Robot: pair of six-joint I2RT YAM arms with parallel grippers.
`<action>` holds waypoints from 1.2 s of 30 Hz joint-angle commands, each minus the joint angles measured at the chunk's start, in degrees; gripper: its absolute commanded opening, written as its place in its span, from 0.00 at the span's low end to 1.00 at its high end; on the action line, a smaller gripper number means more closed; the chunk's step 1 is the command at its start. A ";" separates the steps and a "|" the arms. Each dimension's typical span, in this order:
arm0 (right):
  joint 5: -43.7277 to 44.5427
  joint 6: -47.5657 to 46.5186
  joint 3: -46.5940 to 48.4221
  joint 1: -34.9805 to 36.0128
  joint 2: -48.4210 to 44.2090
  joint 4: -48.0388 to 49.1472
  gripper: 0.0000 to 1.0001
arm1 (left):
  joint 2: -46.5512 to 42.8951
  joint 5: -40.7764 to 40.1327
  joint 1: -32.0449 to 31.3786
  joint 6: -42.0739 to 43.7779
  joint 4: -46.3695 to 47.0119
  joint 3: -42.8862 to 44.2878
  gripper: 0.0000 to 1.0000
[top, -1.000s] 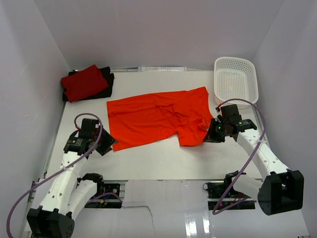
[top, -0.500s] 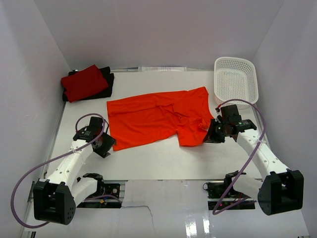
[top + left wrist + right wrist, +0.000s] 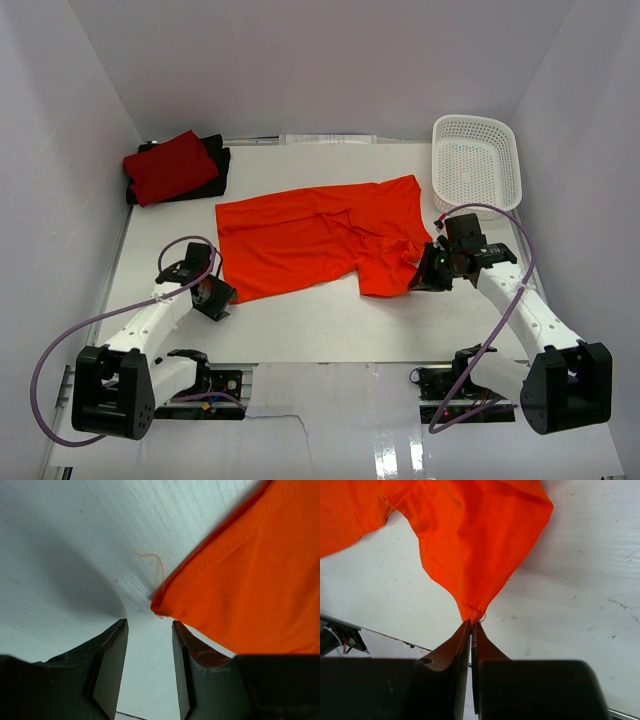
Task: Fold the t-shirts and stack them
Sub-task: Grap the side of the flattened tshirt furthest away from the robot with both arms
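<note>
Nearest us, our left gripper (image 3: 148,625) stands jaws apart, holding nothing, just short of the near-left hem corner of the orange t-shirt (image 3: 320,235); our right gripper (image 3: 471,625) pinches its near-right sleeve tip. We judge another fold is being set up: next the left must close on that corner. The shirt lies across the middle of the table (image 3: 300,320), long axis left-right, hem leftward. Far left, the red t-shirt (image 3: 168,165) rests folded on the black t-shirt (image 3: 218,165)

Three t-shirts (image 3: 320,235) (orange, red, black) — one basket (image 3: 478,123).
</note>
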 commanded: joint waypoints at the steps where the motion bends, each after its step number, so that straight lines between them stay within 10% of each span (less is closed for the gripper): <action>1: -1.21 0.25 0.59 0.12 -0.71 1.16 0.08 | 0.82 0.26 0.38 -1.11 3.62 0.19 0.51; 14: -1.74 -0.10 0.59 0.12 -0.53 1.25 0.08 | 5.21 0.70 1.35 -0.58 8.19 0.20 0.38; 24: -1.74 -0.10 2.17 0.12 -2.02 -1.38 0.08 | 6.71 2.19 1.70 3.54 9.52 1.25 0.00; 36: -1.65 0.78 -1.07 0.12 -7.64 -9.03 0.08 | 2.93 -1.15 2.93 10.67 -0.15 13.02 0.00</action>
